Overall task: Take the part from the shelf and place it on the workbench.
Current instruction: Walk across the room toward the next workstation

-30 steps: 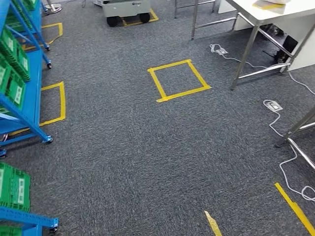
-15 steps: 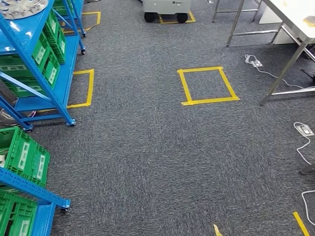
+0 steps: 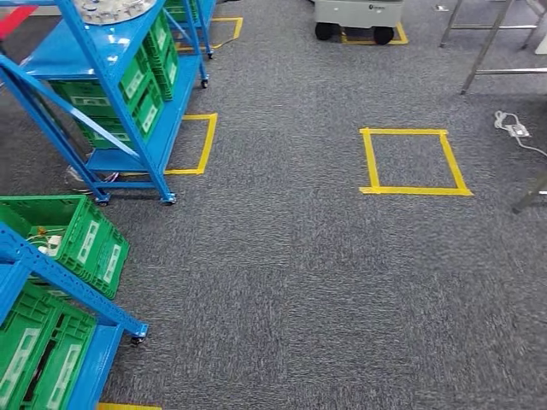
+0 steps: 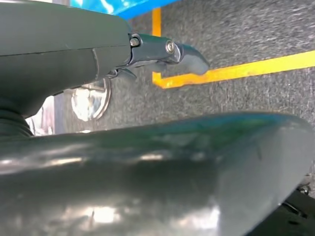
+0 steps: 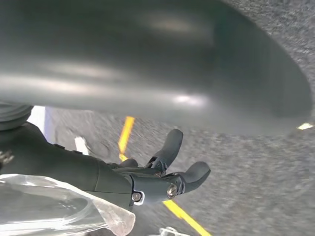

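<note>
Left robot hand (image 4: 163, 51) hangs over carpet, fingers (image 4: 187, 56) straight, holding nothing. Right robot hand (image 5: 163, 172) likewise loose, fingers (image 5: 195, 174) apart, empty. Round silvery part (image 3: 113, 8) lies flat on blue shelf (image 3: 97, 51) top, far left; axis unclear.

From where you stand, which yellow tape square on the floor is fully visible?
The square on open carpet, right of centre. The one by the blue rack is partly hidden by the rack.

Grey carpet floor (image 3: 284, 282), yellow tape square (image 3: 414, 161), wheeled grey cart (image 3: 358, 15) beyond.
</note>
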Motion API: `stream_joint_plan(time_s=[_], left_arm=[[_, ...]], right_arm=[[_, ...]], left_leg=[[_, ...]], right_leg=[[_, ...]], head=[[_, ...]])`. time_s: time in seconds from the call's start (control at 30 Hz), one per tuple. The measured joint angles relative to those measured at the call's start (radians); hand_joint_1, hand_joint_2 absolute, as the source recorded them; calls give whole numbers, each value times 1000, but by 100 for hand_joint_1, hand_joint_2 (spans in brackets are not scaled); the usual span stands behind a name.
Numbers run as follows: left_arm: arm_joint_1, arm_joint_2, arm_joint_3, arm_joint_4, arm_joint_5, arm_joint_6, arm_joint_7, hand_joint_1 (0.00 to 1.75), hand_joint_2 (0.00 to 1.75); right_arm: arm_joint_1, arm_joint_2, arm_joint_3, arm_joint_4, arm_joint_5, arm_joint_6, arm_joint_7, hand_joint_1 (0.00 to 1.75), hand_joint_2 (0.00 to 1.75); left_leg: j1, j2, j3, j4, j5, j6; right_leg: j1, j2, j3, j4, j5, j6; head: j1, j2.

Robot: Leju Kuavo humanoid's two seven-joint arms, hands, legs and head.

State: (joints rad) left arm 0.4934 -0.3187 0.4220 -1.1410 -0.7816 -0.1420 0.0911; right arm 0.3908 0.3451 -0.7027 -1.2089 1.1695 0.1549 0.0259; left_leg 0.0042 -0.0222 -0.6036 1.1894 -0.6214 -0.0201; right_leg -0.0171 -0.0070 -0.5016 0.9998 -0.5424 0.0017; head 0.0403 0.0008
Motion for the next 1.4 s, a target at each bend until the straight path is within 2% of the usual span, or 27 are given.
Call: stream_joint_plan(time_s=[0.03, 0.07, 0.1, 0.17, 0.2, 0.27, 0.3, 0.37, 0.43, 0.5, 0.57, 0.6, 0.67, 0.7, 0.73, 0.8, 0.87, 0.93, 1.0, 1.07, 1.1, 1.13, 1.17, 1.23, 1.3, 1.37, 1.4], left_arm=[[-2, 0, 1, 0, -3, -2, -1, 0, 0], [-2, 0, 2, 0, -7, -3, -1, 0, 0], [-1, -1, 4, 0, -10, -4, -2, 0, 0], [1, -1, 7, 0, -15, -5, -3, 0, 0], [0, -1, 9, 0, -16, -5, -4, 0, 0], [-2, -1, 12, 0, -18, -5, -7, 0, 0], [-2, -2, 14, 0, -20, -5, -9, 0, 0], [1, -4, 19, 0, -27, -6, -10, 0, 0], [2, -8, 24, 0, -33, -7, -12, 0, 0], [-3, -12, 26, 0, -38, -8, -14, 0, 0], [-5, -17, 27, 0, -45, -10, -16, 0, 0], [-5, -19, 29, 0, -49, -11, -18, 0, 0], [-5, -22, 33, 0, -57, -14, -20, 0, 0], [-5, -23, 35, 0, -60, -15, -22, 0, 0], [-7, -24, 37, 0, -62, -17, -24, 0, 0], [-9, -27, 42, 0, -65, -18, -27, 0, 0], [-8, -30, 48, 0, -68, -20, -28, 0, 0], [-8, -32, 55, 0, -73, -23, -29, 0, 0], [-12, -34, 58, 0, -76, -25, -29, 0, 0], [-13, -34, 59, 0, -77, -26, -29, 0, 0], [-12, -35, 59, 0, -77, -27, -30, 0, 0], [-10, -35, 59, 0, -77, -27, -30, 0, 0], [-9, -35, 59, 0, -77, -28, -30, 0, 0], [-10, -34, 60, -1, -77, -28, -30, 0, 0], [-12, -34, 61, -2, -77, -27, -30, 0, 0], [-8, -35, 62, -2, -77, -27, -30, 0, 0], [-5, -36, 63, -2, -77, -27, -30, 0, 0]], right_arm=[[-1, 0, 0, 4, 0, -3, -1, 0, 0], [-2, 0, 0, 8, 0, -7, -2, 0, 0], [-4, 0, 1, 12, 0, -10, -2, 0, 0], [-9, 0, 2, 17, 0, -15, -3, 0, 0], [-10, 0, 2, 19, 0, -17, -4, 0, 0], [-11, 0, 4, 24, 1, -18, -4, 0, 0], [-12, 0, 4, 27, 1, -19, -4, 0, 0], [-19, -1, 9, 29, 1, -22, -4, 0, 0], [-22, -2, 15, 30, 0, -26, -4, 0, 0], [-20, -4, 17, 33, 0, -28, -3, 0, 0], [-17, -7, 17, 37, 0, -29, -1, 0, 0], [-16, -9, 18, 38, -1, -31, 0, 0, 0], [-15, -10, 19, 39, -3, -36, 0, 0, 0], [-16, -11, 21, 40, -4, -38, 0, 0, 0], [-15, -11, 22, 42, -4, -40, 0, 0, 0], [-14, -11, 25, 45, -5, -43, 1, 0, 0], [-13, -12, 27, 46, -7, -47, 1, 0, 0], [-12, -14, 30, 46, -8, -53, 1, 0, 0], [-7, -14, 34, 46, -10, -57, 0, 0, 0], [-4, -15, 35, 46, -12, -62, 0, 0, 0], [-4, -15, 36, 46, -12, -64, 0, 0, 0], [-4, -15, 37, 46, -13, -66, 0, 0, 0], [-4, -15, 39, 46, -13, -67, 0, 0, 0], [-4, -15, 44, 46, -15, -69, 0, 0, 0], [-5, -15, 48, 46, -16, -72, 0, 0, 0], [-7, -15, 53, 45, -18, -74, 0, 0, 0], [-8, -16, 56, 44, -18, -76, 0, 0, 0]], left_leg=[[0, 7, -30, 62, -23, 0], [0, 9, -47, 97, -28, 1], [-1, 11, -45, 93, -15, 4], [-7, 35, 16, -23, 53, 17], [-15, 66, 53, -93, 77, 27], [-29, 111, 94, -174, 97, 41], [-33, 114, 95, -182, 95, 45], [-31, 89, 96, -193, 104, 50], [-22, 64, 102, -209, 116, 58], [-17, 37, 103, -215, 121, 61], [-15, 7, 101, -215, 120, 61], [-14, -8, 103, -214, 120, 60], [-10, -37, 110, -211, 116, 53], [-9, -50, 111, -208, 112, 48], [-9, -62, 110, -201, 109, 41], [-8, -85, 100, -193, 106, 29], [-5, -99, 92, -188, 106, 20], [-5, -60, 74, -149, 81, 12], [-7, -5, 18, -34, 20, 6], [-6, 9, -44, 90, -25, 5], [-6, 11, -54, 110, -21, 7], [-7, 13, -43, 89, 2, 12], [-10, 20, -15, 34, 37, 19], [-25, 77, 54, -101, 91, 42], [-39, 122, 84, -168, 102, 57], [-39, 105, 85, -180, 104, 60], [-35, 91, 89, -188, 109, 61]], right_leg=[[3, -18, -2, 0, -3, -3], [6, -35, -4, 0, -6, -5], [9, -51, -3, 0, -9, -7], [13, -79, 5, 0, -15, -8], [16, -92, 10, 0, -19, -6], [19, -115, 18, 1, -25, 1], [19, -127, 21, 0, -27, 5], [18, -139, 32, 0, -32, 13], [16, -85, 20, 40, -60, 22], [12, -16, -42, 160, -115, 29], [8, 3, -105, 269, -142, 35], [7, 5, -116, 275, -127, 37], [1, 16, -82, 177, -50, 43], [-3, 40, -54, 112, -19, 47], [-6, 63, -30, 57, -2, 47], [-7, 91, -9, 16, -6, 37], [-5, 70, -2, 12, -6, 21], [-4, 43, 1, 10, -4, 9], [-1, 12, 0, 8, -6, 1], [4, -22, -3, 9, -11, -5], [6, -39, -3, 9, -15, -6], [9, -53, 0, 9, -20, -7], [11, -66, 7, 8, -24, -7], [16, -91, 19, 8, -33, -5], [18, -115, 25, 7, -38, 1], [20, -140, 36, 3, -42, 8], [20, -131, 40, 7, -49, 12]], head=[[0, 0], [0, 0], [0, 0], [0, 0], [1, 0], [1, 0], [1, 0], [1, 0], [4, 0], [8, 0], [9, 0], [9, 0], [9, 0], [9, 0], [10, 0], [10, 0], [10, 0], [5, 0], [-1, 0], [-1, 0], [-1, 0], [-1, 0], [-1, 0], [-1, 0], [-3, 0], [-6, 0], [-5, 0]])
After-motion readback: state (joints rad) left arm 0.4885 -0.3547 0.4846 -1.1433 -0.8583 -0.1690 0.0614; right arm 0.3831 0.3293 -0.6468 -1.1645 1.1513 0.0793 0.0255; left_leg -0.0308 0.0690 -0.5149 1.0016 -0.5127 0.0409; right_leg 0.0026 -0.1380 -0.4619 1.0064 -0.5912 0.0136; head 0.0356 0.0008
